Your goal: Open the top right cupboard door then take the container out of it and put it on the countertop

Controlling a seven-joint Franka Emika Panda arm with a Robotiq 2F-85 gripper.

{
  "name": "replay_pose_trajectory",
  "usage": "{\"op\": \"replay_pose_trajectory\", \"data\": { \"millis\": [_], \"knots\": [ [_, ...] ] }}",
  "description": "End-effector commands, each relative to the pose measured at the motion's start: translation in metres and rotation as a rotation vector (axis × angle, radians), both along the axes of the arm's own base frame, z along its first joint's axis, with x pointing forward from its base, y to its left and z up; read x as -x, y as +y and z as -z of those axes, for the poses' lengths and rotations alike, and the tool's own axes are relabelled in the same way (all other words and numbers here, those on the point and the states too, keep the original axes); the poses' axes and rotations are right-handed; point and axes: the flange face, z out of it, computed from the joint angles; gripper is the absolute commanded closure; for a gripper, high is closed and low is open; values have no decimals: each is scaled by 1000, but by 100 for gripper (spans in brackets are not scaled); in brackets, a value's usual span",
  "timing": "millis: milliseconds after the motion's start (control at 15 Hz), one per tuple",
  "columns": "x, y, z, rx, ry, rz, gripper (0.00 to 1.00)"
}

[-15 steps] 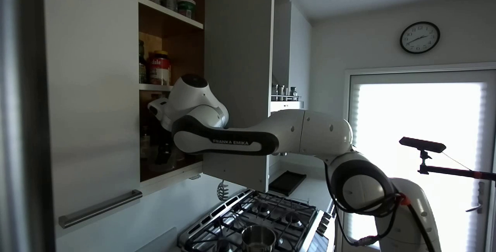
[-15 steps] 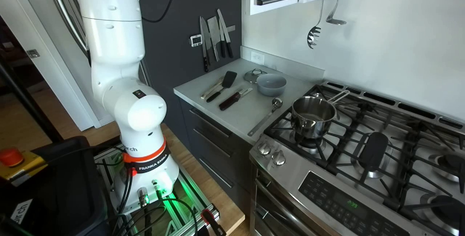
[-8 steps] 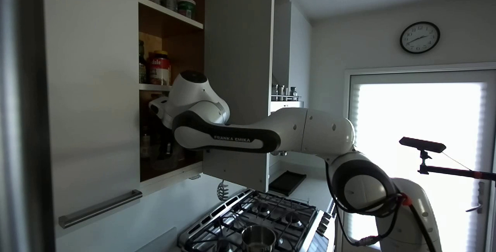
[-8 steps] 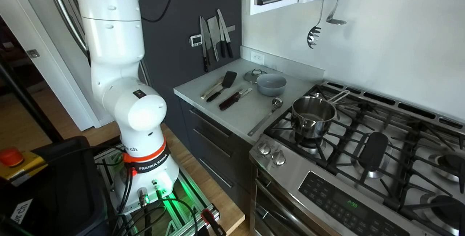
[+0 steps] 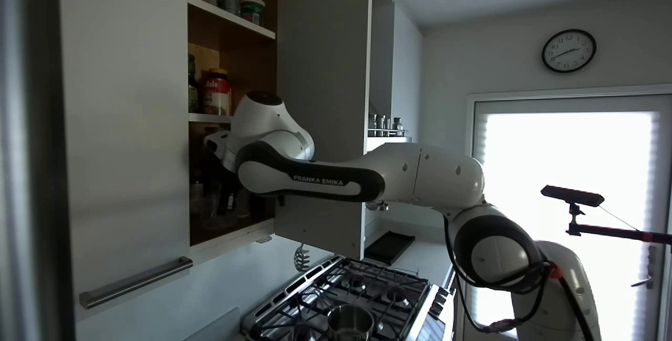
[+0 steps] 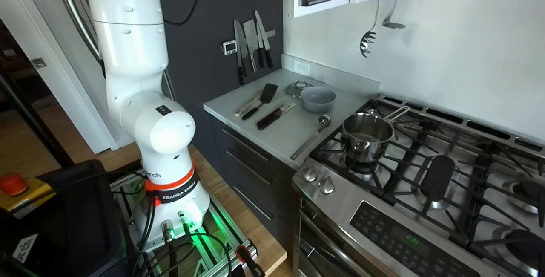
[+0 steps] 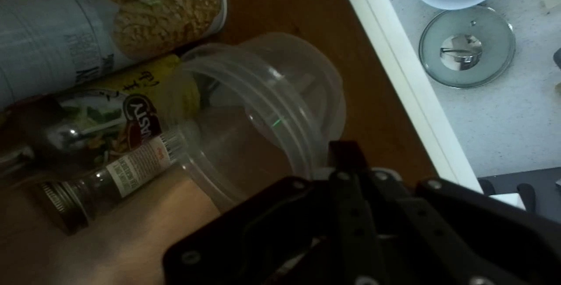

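The top right cupboard door (image 5: 323,115) stands swung open in an exterior view. My gripper (image 7: 350,153) is inside the cupboard above its bottom shelf, in shadow (image 5: 228,202). The container (image 7: 263,122) is clear, round plastic with a ridged rim, and its mouth faces up. In the wrist view my black fingers are together right at its side wall by the rim. Whether that thin wall is pinched between them, I cannot tell. The grey countertop (image 6: 283,138) lies below, left of the hob.
Close beside the container are a glass bottle (image 7: 118,171), a yellow packet (image 7: 131,96) and a large can (image 7: 109,17). The cupboard's white front edge (image 7: 407,83) borders them. On the counter are a bowl (image 6: 318,99), a lid (image 6: 298,88) and utensils; a pot (image 6: 367,136) sits on the hob.
In an exterior view the wrist and gripper have moved slightly inside the cupboard, and the arm's elbow has shifted a little right and up. The door has not moved.
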Motion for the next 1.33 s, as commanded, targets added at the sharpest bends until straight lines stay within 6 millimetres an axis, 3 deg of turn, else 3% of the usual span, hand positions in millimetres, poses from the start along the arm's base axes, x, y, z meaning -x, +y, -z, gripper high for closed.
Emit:
{"op": "replay_pose_trajectory", "data": {
  "millis": [0,67,133,267,867,1133,1200,1267],
  "knots": [
    [21,1,-11,-30,24,15,100],
    [24,1,-15,-39,19,19,100],
    [26,-1,-18,-42,5,30,74],
    [26,-2,-25,-49,-31,30,68],
    [-6,-4,-4,-38,-38,-12,1],
    [-19,-8,4,-34,-49,-24,0],
    [-21,-10,6,-35,-46,-24,17],
    [-22,-11,7,-35,-40,-21,26]
  ]
}}
